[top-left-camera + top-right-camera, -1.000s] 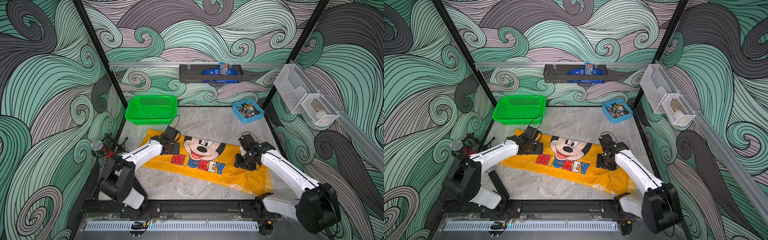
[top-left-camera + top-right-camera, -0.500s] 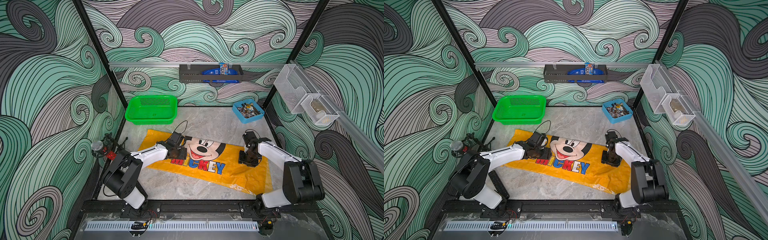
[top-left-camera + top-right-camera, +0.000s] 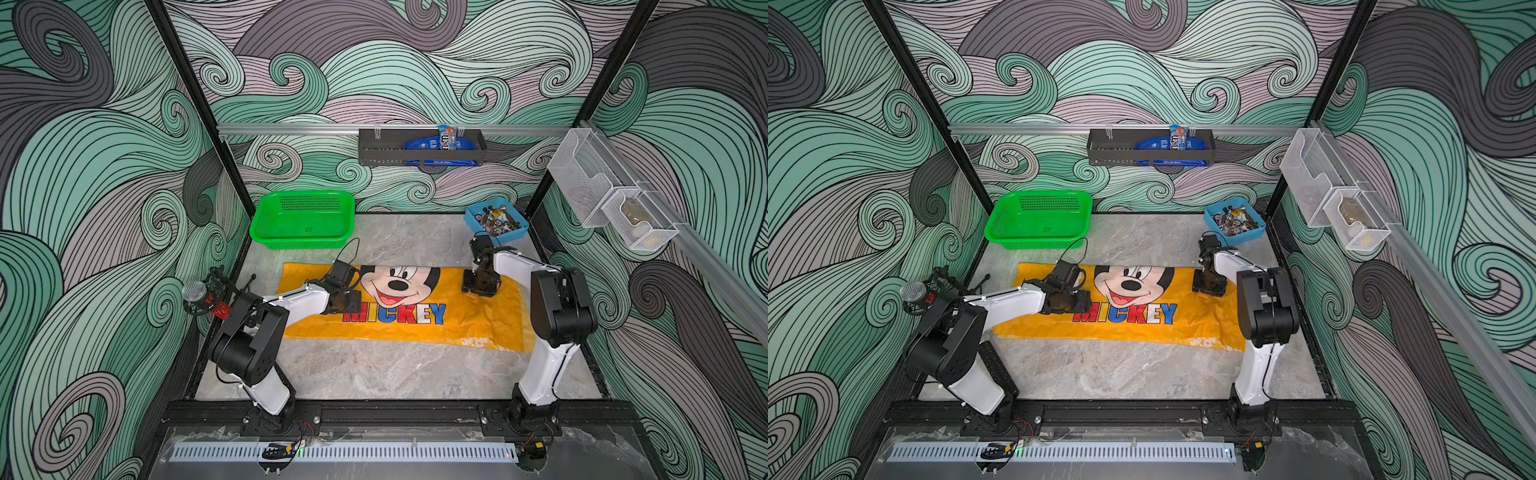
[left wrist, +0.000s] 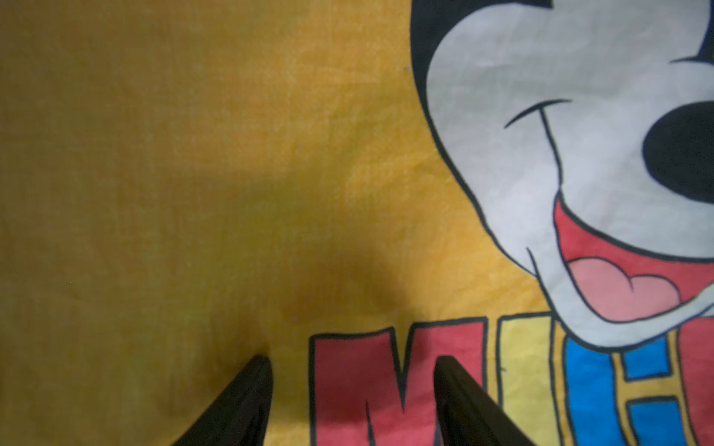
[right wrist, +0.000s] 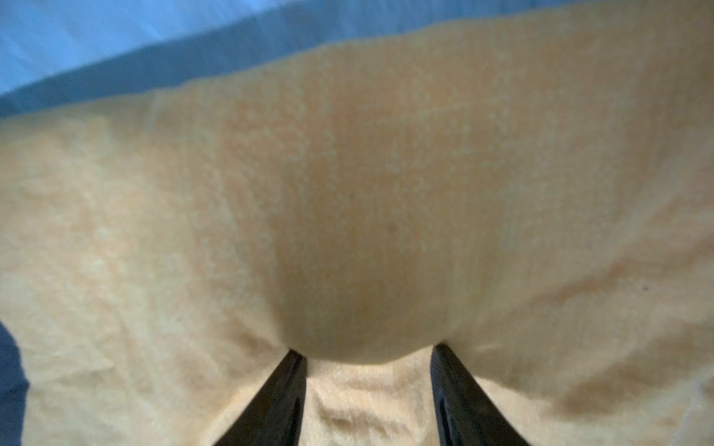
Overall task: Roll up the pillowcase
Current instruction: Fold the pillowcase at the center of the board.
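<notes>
Pressing down, jaws parted and pinching nothing, with left gripper [image 4: 351, 401] and right gripper [image 5: 369, 397], on wrinkled mustard-yellow cloth pillowcase [image 3: 469, 320] lying mid-table, still unrolled, probably to smooth it flat.

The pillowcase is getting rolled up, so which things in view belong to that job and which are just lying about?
Part of the job:
- pillowcase, spread flat on the table
- left end effector, over the cloth, open
- right end effector, over the cloth, open

Just lying about:
- green basket
- blue tray of small parts
- wall rack with snack packets
- microphone
</notes>
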### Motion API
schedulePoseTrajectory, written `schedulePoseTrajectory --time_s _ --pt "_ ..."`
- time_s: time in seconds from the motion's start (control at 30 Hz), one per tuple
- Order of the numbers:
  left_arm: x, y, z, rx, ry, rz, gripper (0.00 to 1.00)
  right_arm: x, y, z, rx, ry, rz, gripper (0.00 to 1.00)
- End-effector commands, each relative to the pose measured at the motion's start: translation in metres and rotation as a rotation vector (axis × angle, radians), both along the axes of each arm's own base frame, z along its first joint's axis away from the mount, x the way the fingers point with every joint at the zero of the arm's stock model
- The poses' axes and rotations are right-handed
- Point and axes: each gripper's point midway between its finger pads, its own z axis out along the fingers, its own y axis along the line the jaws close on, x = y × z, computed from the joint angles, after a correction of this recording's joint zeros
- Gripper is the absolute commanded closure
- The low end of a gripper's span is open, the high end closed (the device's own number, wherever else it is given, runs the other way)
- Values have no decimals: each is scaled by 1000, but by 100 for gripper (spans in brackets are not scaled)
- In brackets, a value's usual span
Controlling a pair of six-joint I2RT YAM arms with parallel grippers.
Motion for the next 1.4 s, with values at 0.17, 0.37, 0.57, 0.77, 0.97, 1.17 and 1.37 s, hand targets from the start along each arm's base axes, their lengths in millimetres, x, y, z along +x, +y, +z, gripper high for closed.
schedulePoseTrajectory --time_s 0.17,0.37,0.57,0.77,0.97,1.17,1.37 --pt "39 -29 68 -88 -178 -68 30 49 16 59 36 -213 68 35" --pt "47 -97 125 -268 -334 -240 29 -35 -53 72 26 -175 -130 33" --pt "24 -185 136 -335 -409 -499 29 -88 -100 44 40 -86 -256 40" --pt "-8 -249 119 -336 -408 -684 29 -81 -125 27 14 -68 -296 47" --pt "-32 -277 80 -281 -339 -790 30 -74 -117 17 49 -46 -284 57" --pt "-42 -277 53 -247 -282 -815 30 -82 -107 5 27 -3 -263 59" --pt "-47 -273 31 -208 -232 -825 30 -94 -107 -9 4 49 -255 68"
